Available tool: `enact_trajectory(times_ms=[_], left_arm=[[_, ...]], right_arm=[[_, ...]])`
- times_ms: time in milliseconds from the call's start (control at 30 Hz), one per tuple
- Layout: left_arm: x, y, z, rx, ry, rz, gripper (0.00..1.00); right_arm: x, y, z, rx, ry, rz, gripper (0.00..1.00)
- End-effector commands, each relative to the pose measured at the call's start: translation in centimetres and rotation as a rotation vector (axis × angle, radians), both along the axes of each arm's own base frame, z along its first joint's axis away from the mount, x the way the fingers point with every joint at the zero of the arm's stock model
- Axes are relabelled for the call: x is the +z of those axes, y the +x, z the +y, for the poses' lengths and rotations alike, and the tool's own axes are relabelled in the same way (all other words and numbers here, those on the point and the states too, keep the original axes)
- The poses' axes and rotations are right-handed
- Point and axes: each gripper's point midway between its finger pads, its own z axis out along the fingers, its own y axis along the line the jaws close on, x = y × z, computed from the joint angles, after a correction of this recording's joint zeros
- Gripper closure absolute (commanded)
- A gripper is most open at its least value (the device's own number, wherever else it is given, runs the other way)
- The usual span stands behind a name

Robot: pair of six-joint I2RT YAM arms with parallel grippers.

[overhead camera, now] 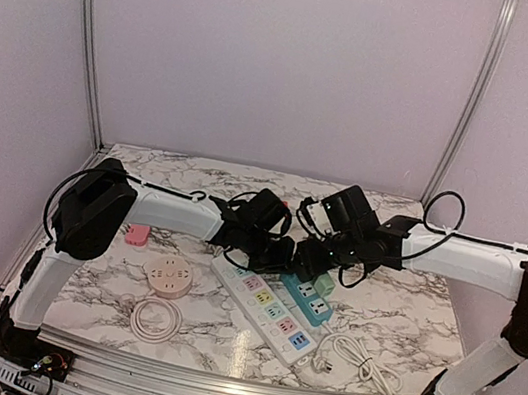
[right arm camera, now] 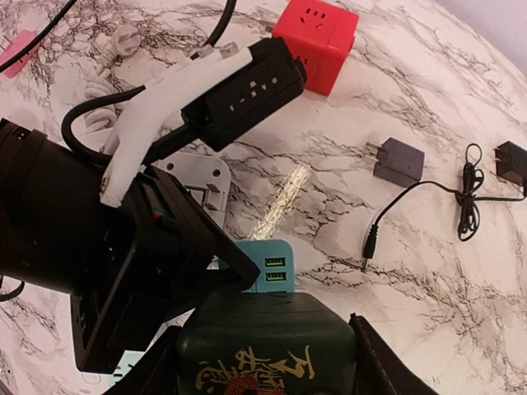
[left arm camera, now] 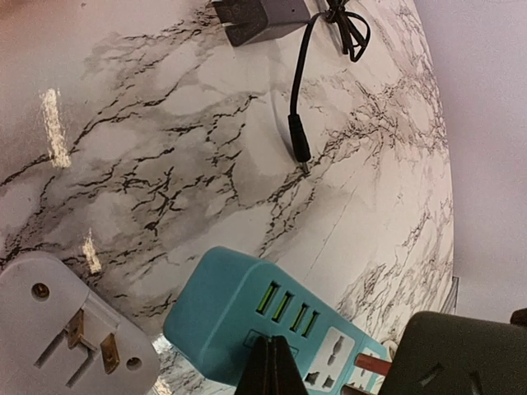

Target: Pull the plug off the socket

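Observation:
A teal power strip [overhead camera: 307, 294] lies mid-table. It also shows in the left wrist view [left arm camera: 239, 309] and the right wrist view [right arm camera: 270, 265]. A dark green plug block with a gold design [right arm camera: 263, 346] sits between the fingers of my right gripper [right arm camera: 268, 366], which is shut on it. In the left wrist view the block [left arm camera: 461, 354] is at the strip's far end, and a reddish pin [left arm camera: 370, 362] shows between the block and the strip. My left gripper [left arm camera: 272, 366] is shut and empty, its tips down on the strip's top. From above, the grippers meet, left [overhead camera: 273, 252] and right [overhead camera: 319, 260].
A white multi-socket strip [overhead camera: 265, 309] lies beside the teal one. There is a pink round socket [overhead camera: 168, 275], a white cable coil [overhead camera: 155, 319] and a white corded plug [overhead camera: 348, 359]. A red cube socket [right arm camera: 317, 41], a grey adapter [right arm camera: 399, 160], a black barrel-jack cable [left arm camera: 298, 140] and a white adapter [left arm camera: 66, 329] lie nearby.

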Motion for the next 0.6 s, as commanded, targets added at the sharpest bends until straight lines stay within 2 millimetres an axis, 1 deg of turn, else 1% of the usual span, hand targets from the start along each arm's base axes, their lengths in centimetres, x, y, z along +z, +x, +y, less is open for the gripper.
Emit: enact_trajectory(times_ms=[0, 100, 167, 200, 300, 367, 433, 567], left_arm=[[-6.3, -2.5, 4.3, 0.005, 0.233, 0.102, 1.0], [-4.0, -1.6, 3.7, 0.01, 0.19, 0.068, 0.98], [-2.2, -0.8, 3.3, 0.016, 0.157, 0.039, 0.97], [-0.9, -0.4, 3.2, 0.021, 0.137, 0.023, 0.96], [2.0, 0.4, 3.2, 0.03, 0.093, -0.013, 0.95], [3.7, 0.5, 3.4, 0.031, 0.064, -0.036, 0.93], [5.4, 0.7, 3.8, 0.038, 0.033, -0.061, 0.92], [8.5, 0.2, 4.6, 0.033, -0.048, -0.103, 0.87]], right_arm=[[3.0, 1.0, -1.0, -0.048, 0.051, -0.044, 0.8], [4.2, 1.5, -1.9, -0.088, 0.121, -0.033, 0.81], [5.1, 1.9, -2.2, -0.117, 0.165, -0.032, 0.83], [5.6, 2.2, -2.4, -0.132, 0.191, -0.035, 0.84], [7.1, 3.0, -2.6, -0.177, 0.278, -0.034, 0.85], [8.0, 3.5, -2.4, -0.198, 0.342, -0.034, 0.85], [9.1, 3.6, -1.4, -0.194, 0.428, -0.022, 0.85], [12.4, 4.1, 0.3, -0.182, 0.606, -0.032, 0.86]])
